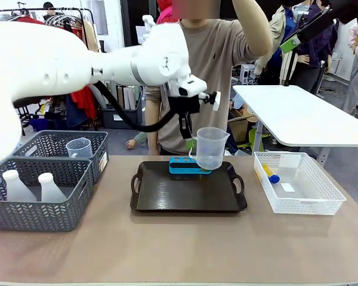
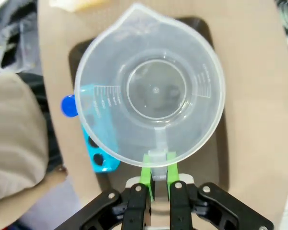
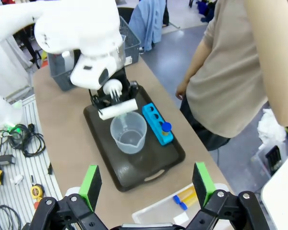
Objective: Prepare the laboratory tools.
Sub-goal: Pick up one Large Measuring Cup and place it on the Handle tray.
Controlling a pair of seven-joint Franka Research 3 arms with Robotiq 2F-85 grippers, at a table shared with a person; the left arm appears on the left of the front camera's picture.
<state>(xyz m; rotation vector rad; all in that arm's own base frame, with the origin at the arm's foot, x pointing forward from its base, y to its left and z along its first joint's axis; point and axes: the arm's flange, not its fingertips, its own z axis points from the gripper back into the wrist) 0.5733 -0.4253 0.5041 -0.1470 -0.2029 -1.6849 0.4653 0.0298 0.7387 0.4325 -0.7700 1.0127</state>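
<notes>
The clear measuring jug [image 1: 210, 148] stands upright, low over the black tray [image 1: 167, 196], just in front of a blue tube rack [image 1: 184, 165]. My left gripper [image 1: 191, 143] is shut on the jug's handle. From above, in the left wrist view, the jug [image 2: 151, 91] is empty and the green pads [image 2: 146, 170] pinch the handle. I cannot tell whether its base touches the tray. One blue-capped tube [image 3: 166, 127] stands in the rack [image 3: 156, 122]. My right gripper [image 3: 148, 184] hangs open high above the table, holding nothing. Two white flasks [image 1: 15, 186] sit in the near grey basket.
A white basket [image 1: 310, 205] at the right holds two yellow, blue-capped tubes [image 1: 269, 174]. The rear grey basket [image 1: 53, 140] holds another jug [image 1: 79, 148]. A person [image 1: 218, 65] stands right behind the tray with one arm raised. A white table [image 1: 304, 116] stands at the back right.
</notes>
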